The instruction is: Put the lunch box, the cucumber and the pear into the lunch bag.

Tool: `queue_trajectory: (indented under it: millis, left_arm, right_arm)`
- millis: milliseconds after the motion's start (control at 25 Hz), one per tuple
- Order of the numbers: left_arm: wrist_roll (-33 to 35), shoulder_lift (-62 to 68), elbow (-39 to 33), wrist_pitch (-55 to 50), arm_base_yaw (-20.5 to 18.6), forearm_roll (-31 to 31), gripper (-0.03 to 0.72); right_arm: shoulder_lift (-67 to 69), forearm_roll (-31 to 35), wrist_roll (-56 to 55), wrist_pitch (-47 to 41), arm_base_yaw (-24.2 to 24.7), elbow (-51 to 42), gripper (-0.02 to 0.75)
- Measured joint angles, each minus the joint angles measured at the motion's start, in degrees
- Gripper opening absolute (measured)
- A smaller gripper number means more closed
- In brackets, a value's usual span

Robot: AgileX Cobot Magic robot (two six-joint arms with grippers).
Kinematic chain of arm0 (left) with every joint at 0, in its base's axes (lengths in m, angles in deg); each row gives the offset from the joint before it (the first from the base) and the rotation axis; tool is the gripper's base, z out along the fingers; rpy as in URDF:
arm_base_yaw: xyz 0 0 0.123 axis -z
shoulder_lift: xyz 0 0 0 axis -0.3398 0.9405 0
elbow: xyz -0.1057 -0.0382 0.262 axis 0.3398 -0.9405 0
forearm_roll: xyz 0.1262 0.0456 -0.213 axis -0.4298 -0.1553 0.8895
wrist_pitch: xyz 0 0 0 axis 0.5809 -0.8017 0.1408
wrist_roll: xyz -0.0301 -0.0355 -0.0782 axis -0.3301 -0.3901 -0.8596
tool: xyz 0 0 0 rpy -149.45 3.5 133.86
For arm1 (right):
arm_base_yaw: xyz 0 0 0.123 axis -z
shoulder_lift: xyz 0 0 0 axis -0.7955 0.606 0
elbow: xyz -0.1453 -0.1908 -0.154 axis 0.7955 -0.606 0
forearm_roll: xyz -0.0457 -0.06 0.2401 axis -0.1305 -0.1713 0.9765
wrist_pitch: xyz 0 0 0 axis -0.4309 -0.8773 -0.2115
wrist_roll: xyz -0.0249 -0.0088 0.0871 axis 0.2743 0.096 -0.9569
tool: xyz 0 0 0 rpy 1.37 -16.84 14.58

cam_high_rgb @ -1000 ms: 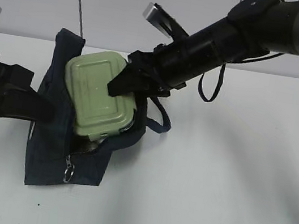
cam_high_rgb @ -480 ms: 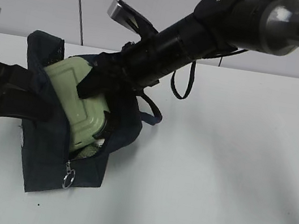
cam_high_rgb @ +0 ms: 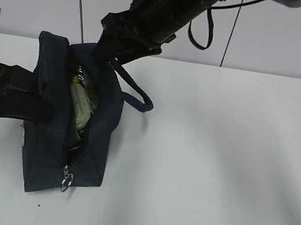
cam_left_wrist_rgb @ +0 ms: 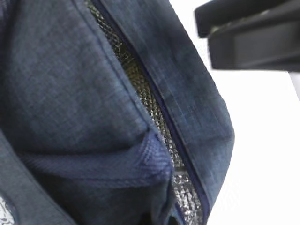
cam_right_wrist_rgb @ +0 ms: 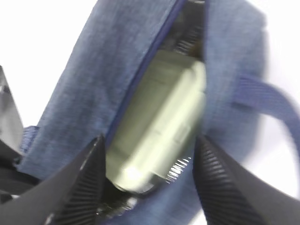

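The navy lunch bag (cam_high_rgb: 45, 135) stands on the white table with its zipper mouth facing up. The pale green lunch box (cam_high_rgb: 79, 107) sits on edge inside the mouth, mostly sunk in. My right gripper (cam_high_rgb: 109, 53) hovers above the bag's far end, open, and its ribbed fingers (cam_right_wrist_rgb: 79, 183) stand clear on both sides of the lunch box (cam_right_wrist_rgb: 159, 122). My left gripper (cam_high_rgb: 44, 111) is shut on a fold of the bag's left wall (cam_left_wrist_rgb: 70, 84). A yellowish bit (cam_high_rgb: 77, 80) shows inside; I cannot tell if it is the pear. The cucumber is hidden.
The bag's loop handle (cam_high_rgb: 136, 95) hangs to the right onto the table (cam_high_rgb: 216, 169). A metal ring pull (cam_high_rgb: 66, 178) dangles at the zipper's near end. Silver lining (cam_left_wrist_rgb: 183, 187) shows along the open zipper. A wall rises behind the table.
The right gripper pushed the lunch box down into the bag, opened off it and rose up and to the left. The bag's walls closed in around the box. The left arm stayed put.
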Motion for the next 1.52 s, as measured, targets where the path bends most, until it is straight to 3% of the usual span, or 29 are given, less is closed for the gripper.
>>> queue_trajectory:
  millis: [120, 240, 720, 840, 960, 1040, 1200, 1520]
  left_arm:
    - [0.0, 0.0, 0.0, 0.1, 0.0, 0.0, -0.015]
    - [0.0, 0.0, 0.0, 0.1, 0.0, 0.0, -0.015]
    - [0.0, 0.0, 0.0, 0.1, 0.0, 0.0, -0.015]
    - [0.0, 0.0, 0.0, 0.1, 0.0, 0.0, -0.015]
    - [0.0, 0.0, 0.0, 0.2, 0.0, 0.0, -0.015]
    - [0.0, 0.0, 0.0, 0.3, 0.0, 0.2, -0.015]
    - [0.0, 0.0, 0.0, 1.2, 0.0, 1.5, -0.015]
    - [4.5, 0.1, 0.3, 3.2, 0.8, 8.2, -0.015]
  right_arm:
    - [0.0, -6.2, -4.5, -3.6, 0.0, 3.5, 0.463]
    - [0.0, -7.5, -6.1, -5.5, 0.0, 4.1, 0.463]
    - [6.1, -1.0, -6.5, -5.8, -0.1, 4.4, 0.449]
    - [7.4, -0.5, -6.5, -5.8, -0.1, 4.4, 0.329]
    - [7.8, -0.8, -6.6, -5.8, -0.1, 4.4, 0.088]
    - [7.8, -1.4, -6.6, -5.8, -0.1, 4.4, 0.021]
    - [7.8, -4.5, -7.1, -5.8, -0.1, 5.6, 0.006]
    - [6.4, -18.6, -12.9, -5.9, 0.4, 7.0, 0.006]
